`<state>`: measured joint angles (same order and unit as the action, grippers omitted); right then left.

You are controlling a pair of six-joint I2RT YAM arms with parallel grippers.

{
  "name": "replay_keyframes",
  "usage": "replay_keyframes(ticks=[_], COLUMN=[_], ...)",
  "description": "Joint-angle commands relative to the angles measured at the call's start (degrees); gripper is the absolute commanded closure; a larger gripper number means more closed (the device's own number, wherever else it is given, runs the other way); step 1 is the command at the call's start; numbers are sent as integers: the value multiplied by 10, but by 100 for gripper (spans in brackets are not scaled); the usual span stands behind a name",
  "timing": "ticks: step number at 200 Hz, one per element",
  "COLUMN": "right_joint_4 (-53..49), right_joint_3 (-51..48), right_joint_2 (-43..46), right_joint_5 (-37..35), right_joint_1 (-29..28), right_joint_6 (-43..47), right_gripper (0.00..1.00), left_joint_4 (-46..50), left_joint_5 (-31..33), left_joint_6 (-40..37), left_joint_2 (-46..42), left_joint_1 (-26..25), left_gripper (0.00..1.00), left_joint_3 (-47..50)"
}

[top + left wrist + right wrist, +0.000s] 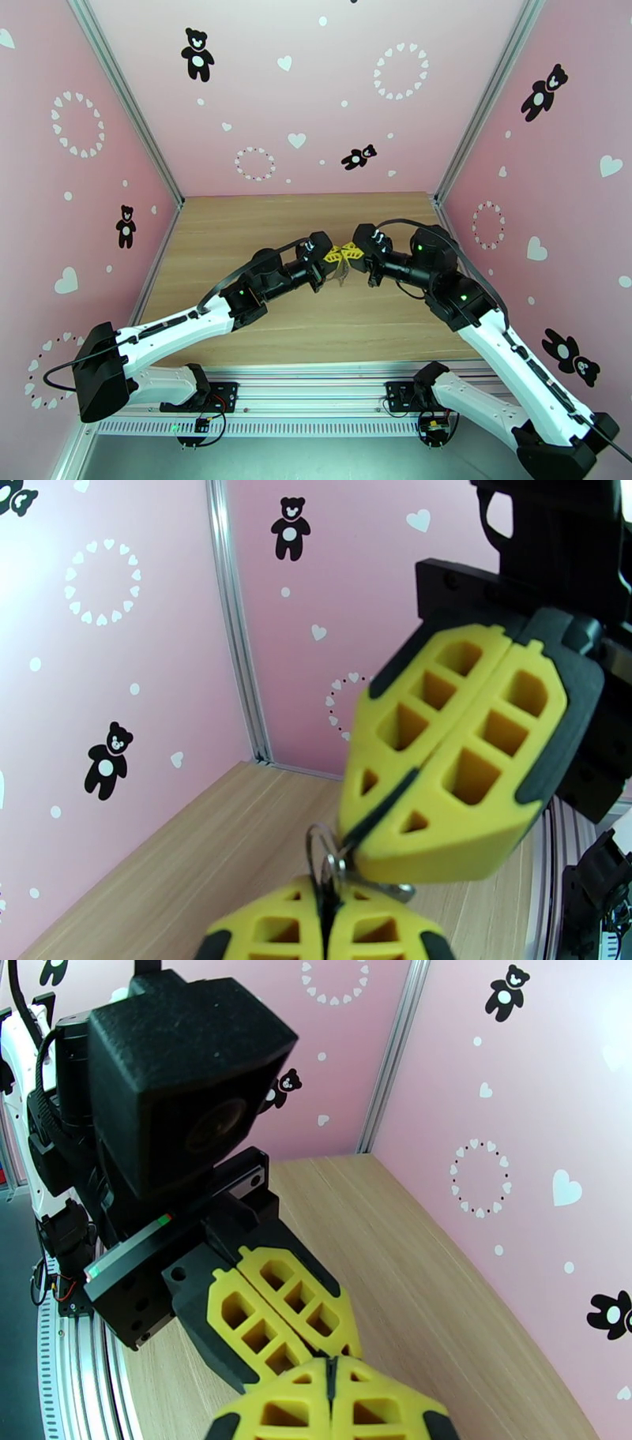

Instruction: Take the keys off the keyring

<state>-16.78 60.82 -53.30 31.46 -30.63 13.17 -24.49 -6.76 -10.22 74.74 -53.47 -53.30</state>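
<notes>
Keyring (343, 273) is pinched in mid-air between two yellow-fingered grippers above a wooden table (237, 229), which is enclosed by pink walls (95, 197) dotted with bear and heart stickers.

From the overhead camera, the left arm (182, 324) is seen stretched from its base at 7 o'clock toward 1 o'clock. The left gripper (337, 256) is held near the table's centre with its jaws pressed together. The keyring is caught where the two sets of fingertips meet, and a short tail of it is left dangling toward 6 o'clock, clear of the tabletop. The right gripper (351, 253) is set in from 3 o'clock, tip to tip with its partner, and its jaws are likewise clamped. The right arm (505, 347) is stretched from its base at 5 o'clock toward 11 o'clock.

In the left wrist view, the left gripper (324, 902) is shown at 6 o'clock, nipping the lower part of a thin grey wire loop, the keyring (318, 851). The right gripper (353, 851) is angled in from 2 o'clock, and the loop's upper part is gripped in the seam of its fingers. A silvery piece (403, 889) is seen poking out beneath those fingertips, and whether it is key or chain cannot be told. The keys cannot be picked out from the ring.

In the right wrist view, the right gripper (330, 1364) is shown shut at 6 o'clock. The left gripper (338, 1348) is slanted in from 10 o'clock, with its tips touching the other's.
</notes>
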Motion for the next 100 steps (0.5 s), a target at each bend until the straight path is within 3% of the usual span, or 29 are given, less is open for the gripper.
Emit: replay_keyframes(ticks=[1, 100], right_joint_4=[-93, -115], right_joint_3=[-2, 2], right_joint_2=[6, -5], right_joint_5=[55, 91], right_joint_1=[-4, 1], right_joint_6=[7, 5], right_gripper=[100, 100], left_joint_4=[-121, -155], left_joint_5=[116, 125], left_joint_6=[34, 65], left_joint_2=[-19, -24], left_joint_1=[23, 23], left_gripper=[100, 100], left_joint_3=[-12, -20])
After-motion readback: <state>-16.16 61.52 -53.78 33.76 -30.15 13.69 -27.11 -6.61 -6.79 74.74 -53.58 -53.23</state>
